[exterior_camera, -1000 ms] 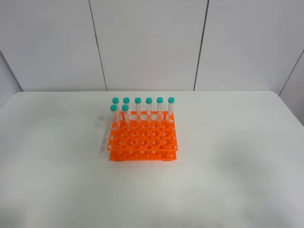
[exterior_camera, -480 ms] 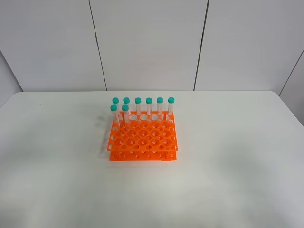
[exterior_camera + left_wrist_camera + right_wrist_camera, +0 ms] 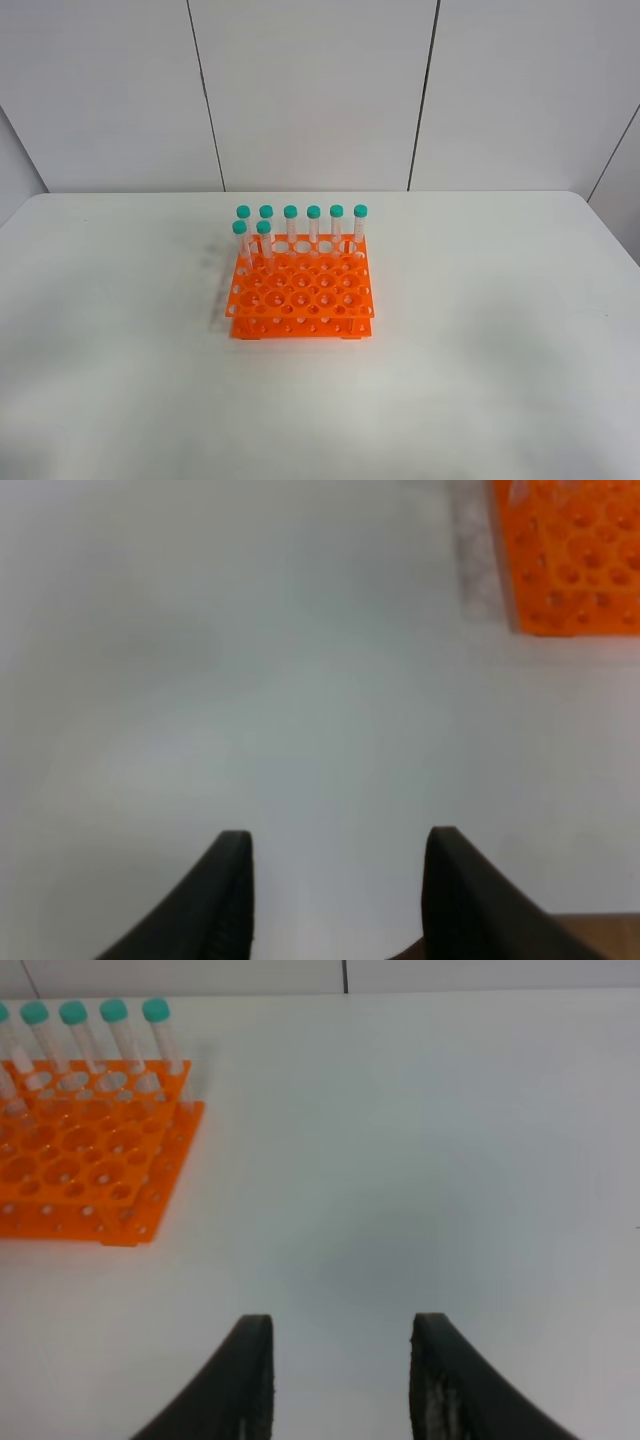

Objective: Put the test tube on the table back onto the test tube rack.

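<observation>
Judging by these views, you have nothing left: no test tube lies on the table (image 3: 480,300), all eight stand in the test tube rack (image 3: 300,300), and the left gripper (image 3: 338,880) and right gripper (image 3: 340,1365) hang spread and empty.

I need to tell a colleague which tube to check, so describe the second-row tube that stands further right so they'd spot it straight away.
On the white table sits an orange test tube rack with teal-capped tubes along its far side. Six fill the back row; two stand one row nearer, at the left end. Yours is the right-hand tube of that pair, the one with an empty hole to its right.
</observation>
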